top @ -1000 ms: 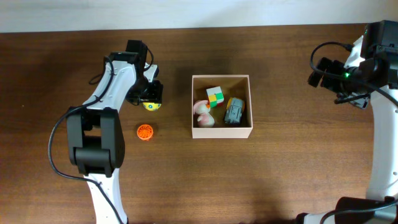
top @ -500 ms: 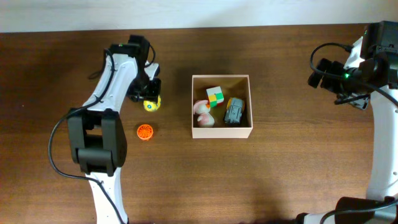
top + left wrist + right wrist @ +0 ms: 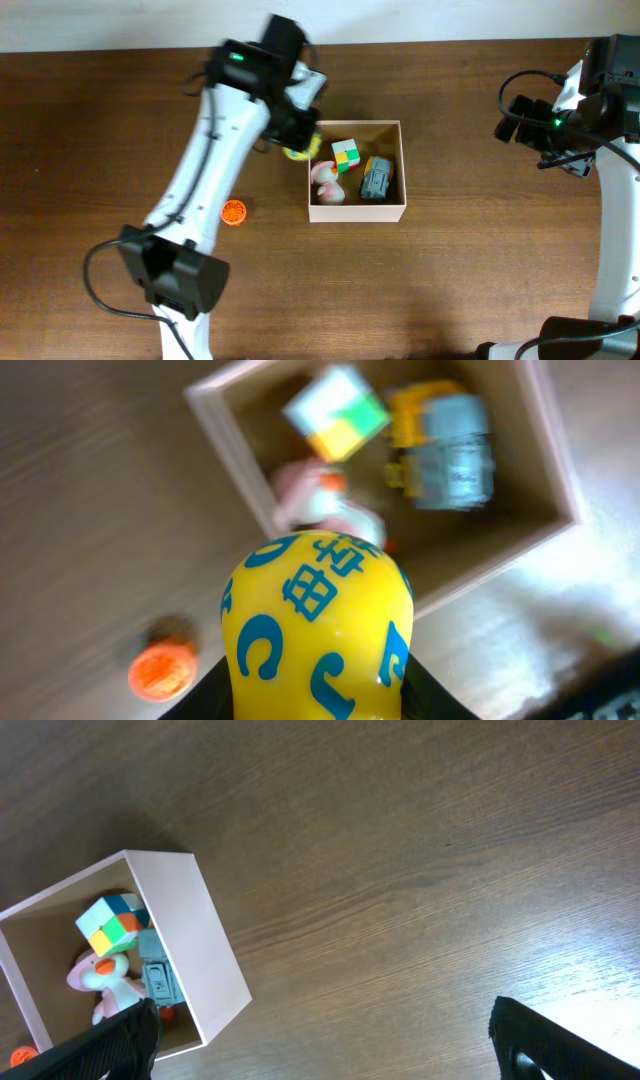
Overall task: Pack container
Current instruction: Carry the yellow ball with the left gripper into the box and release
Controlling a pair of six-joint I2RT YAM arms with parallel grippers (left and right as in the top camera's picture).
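The container (image 3: 357,211) is a square white-walled box with a tan inside at the table's middle. It holds a colour cube (image 3: 346,154), a grey-blue toy car (image 3: 377,178) and a pink-white toy (image 3: 327,183). My left gripper (image 3: 297,148) is shut on a yellow toy with blue letters (image 3: 315,622) and holds it above the box's left wall (image 3: 232,455). My right gripper (image 3: 320,1040) is open and empty, high over bare table to the right of the container (image 3: 215,950).
A small orange round toy (image 3: 233,212) lies on the table left of the box; it also shows in the left wrist view (image 3: 160,670). The table's far edge runs along the top of the overhead view.
My left gripper has lifted the yellow toy off the table and carried it right, from beside the orange toy's area to the box's left wall. The right arm has not moved.
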